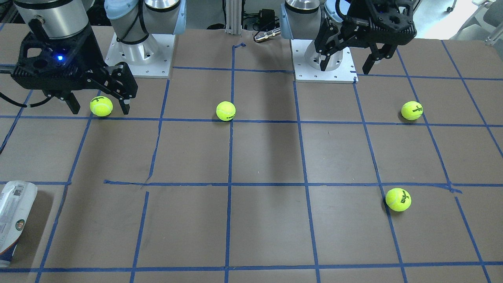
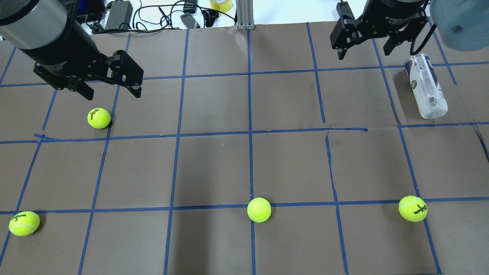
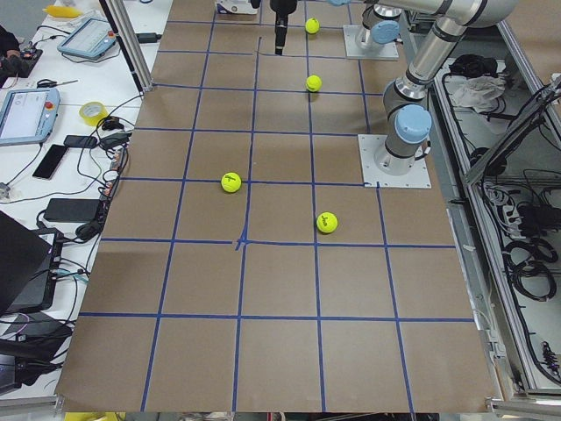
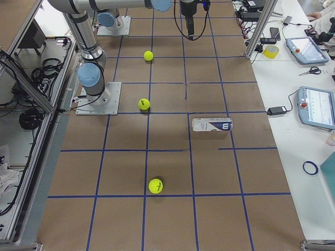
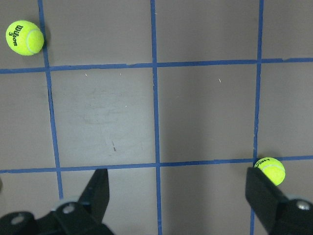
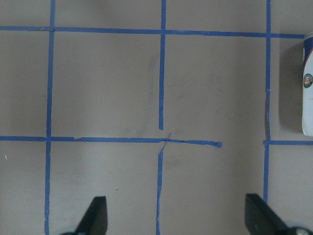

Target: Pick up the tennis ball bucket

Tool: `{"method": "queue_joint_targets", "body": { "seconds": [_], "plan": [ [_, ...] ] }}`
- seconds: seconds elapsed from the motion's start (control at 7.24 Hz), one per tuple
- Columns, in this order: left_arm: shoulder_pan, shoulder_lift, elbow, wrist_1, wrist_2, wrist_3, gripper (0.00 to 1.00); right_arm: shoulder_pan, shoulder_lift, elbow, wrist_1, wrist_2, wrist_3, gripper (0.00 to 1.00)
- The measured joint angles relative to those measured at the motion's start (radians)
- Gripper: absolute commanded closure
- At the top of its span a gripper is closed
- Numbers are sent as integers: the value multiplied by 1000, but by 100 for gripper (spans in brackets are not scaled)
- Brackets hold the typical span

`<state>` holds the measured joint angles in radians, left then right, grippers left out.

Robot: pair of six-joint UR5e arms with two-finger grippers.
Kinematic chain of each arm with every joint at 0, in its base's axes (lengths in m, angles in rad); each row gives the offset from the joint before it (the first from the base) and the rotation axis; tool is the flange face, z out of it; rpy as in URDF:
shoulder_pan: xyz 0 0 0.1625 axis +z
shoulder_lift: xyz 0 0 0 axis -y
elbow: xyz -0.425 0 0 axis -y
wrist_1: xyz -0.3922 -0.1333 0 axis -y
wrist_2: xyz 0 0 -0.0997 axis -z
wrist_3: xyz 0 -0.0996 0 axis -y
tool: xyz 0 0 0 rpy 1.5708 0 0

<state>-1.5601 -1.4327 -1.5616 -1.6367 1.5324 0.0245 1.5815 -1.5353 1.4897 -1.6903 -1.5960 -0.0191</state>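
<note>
The tennis ball bucket (image 2: 426, 86) is a clear can with a white and navy label. It lies on its side at the far right of the table. It also shows in the front-facing view (image 1: 11, 220), the exterior right view (image 4: 212, 124) and at the right edge of the right wrist view (image 6: 308, 88). My right gripper (image 2: 363, 54) hangs open and empty above the table, to the left of the can and apart from it. It also shows in the front-facing view (image 1: 99, 111). My left gripper (image 2: 112, 94) is open and empty over the far left, and also shows in the front-facing view (image 1: 346, 65).
Several yellow-green tennis balls lie on the brown paper with its blue tape grid: one below the left gripper (image 2: 98, 118), one near left (image 2: 23, 223), one near middle (image 2: 259, 210), one near right (image 2: 412, 208). Cables and a metal post (image 2: 244, 15) line the far edge.
</note>
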Motion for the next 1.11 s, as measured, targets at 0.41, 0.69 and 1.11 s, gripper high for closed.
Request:
{"method": "queue_joint_targets", "body": {
  "seconds": [0.41,0.69,1.11],
  "plan": [
    [0,-1,0,1,-3,0,0,3,-23,2,3,-24,4,0],
    [0,-1,0,1,-3,0,0,2,-27,4,24,-26,12,0],
    [0,0,0,0,0,3,0,-15,-25,1,54,-20,19,0]
  ]
}}
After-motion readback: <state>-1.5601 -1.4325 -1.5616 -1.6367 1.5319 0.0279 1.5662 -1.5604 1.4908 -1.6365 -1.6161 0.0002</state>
